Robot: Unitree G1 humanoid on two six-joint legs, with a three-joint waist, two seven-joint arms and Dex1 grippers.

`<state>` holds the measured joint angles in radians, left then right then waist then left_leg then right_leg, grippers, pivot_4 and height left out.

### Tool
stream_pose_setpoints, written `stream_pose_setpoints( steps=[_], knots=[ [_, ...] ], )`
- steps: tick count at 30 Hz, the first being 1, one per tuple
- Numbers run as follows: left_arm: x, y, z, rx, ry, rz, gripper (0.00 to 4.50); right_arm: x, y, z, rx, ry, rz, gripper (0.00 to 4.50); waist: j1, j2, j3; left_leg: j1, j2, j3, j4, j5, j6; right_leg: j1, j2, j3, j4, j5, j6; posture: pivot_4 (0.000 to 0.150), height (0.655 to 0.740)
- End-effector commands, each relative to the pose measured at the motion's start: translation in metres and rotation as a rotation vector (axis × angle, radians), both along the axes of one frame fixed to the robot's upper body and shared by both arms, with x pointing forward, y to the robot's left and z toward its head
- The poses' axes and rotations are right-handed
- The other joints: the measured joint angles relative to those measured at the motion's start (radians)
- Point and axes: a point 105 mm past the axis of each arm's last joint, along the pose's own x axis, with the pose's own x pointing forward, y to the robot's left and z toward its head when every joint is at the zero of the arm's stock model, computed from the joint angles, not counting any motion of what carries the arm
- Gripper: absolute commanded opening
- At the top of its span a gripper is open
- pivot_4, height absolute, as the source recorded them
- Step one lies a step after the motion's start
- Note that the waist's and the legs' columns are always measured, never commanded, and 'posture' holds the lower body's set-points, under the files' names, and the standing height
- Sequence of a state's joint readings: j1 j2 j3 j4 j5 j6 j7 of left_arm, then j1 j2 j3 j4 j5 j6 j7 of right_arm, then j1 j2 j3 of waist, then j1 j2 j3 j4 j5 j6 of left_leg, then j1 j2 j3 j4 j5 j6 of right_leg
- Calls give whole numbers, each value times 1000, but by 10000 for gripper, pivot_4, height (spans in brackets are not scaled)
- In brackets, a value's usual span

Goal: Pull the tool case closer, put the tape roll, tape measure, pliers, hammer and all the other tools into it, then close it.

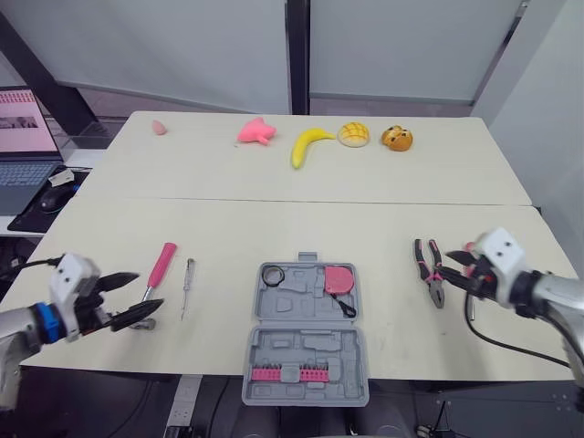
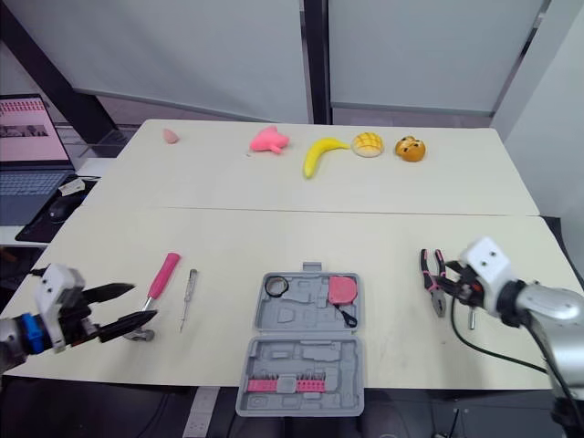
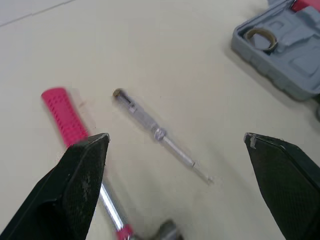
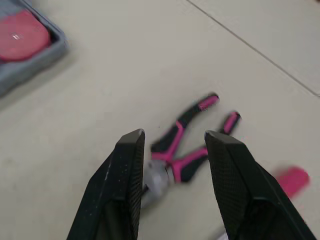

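Tool case (image 1: 306, 360) sits open at bottom centre, close in for easy reach. Left gripper (image 1: 149, 290) is released and spread by the hammer (image 1: 157, 276) at lower left. Right gripper (image 4: 174, 134) is released too, moving fast past the pliers (image 1: 429, 271) mid-right.

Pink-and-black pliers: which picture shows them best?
The left eye view: the pink-and-black pliers lie in full sight, handles to metal nose. The right eye view shows the same. The right wrist view is closer, but a black finger of the right gripper covers part of the nose.
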<state>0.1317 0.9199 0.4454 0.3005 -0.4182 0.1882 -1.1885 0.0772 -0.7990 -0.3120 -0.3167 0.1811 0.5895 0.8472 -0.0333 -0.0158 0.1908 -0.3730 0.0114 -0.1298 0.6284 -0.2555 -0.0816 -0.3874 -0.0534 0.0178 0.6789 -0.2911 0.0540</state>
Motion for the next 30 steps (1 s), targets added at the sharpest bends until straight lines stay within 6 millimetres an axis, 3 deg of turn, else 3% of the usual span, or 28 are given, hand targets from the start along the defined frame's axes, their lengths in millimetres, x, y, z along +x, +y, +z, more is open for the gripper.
stream_pose_setpoints(
  steps=[1,3,7,17,23,30],
  knots=[
    [-11,15,2,35,13,45,45000,-16,-8,7,-36,24,0,27245,0,0,0,0,0,0,0,0,0,0,0,0,0,-1,1,1500,7369],
    [-19,24,-3,41,36,83,45000,-26,-12,3,-42,71,-9,31021,0,-1,0,1,0,0,0,0,0,1,0,0,0,-3,4,1500,7369],
    [-27,35,-8,51,59,125,45000,-37,-22,-5,-63,121,-36,43682,0,-1,-1,5,1,1,0,0,0,4,0,0,0,-3,5,1500,7369],
    [-34,41,-8,72,65,142,45000,-40,-21,-13,-48,147,-40,44388,1,-2,-1,6,1,1,0,0,0,5,0,1,0,-3,4,1500,7369],
    [-18,4,12,65,-9,-40,45000,-38,-22,-16,-54,83,-40,44388,4,-3,-2,6,1,1,0,0,0,6,0,1,0,-3,4,1500,7369],
    [1,-78,41,0,-168,-384,45000,-33,-6,-12,-19,-54,-15,44388,5,-3,-2,6,1,2,0,0,0,6,0,1,-1,-3,5,1500,7369]
  ],
)
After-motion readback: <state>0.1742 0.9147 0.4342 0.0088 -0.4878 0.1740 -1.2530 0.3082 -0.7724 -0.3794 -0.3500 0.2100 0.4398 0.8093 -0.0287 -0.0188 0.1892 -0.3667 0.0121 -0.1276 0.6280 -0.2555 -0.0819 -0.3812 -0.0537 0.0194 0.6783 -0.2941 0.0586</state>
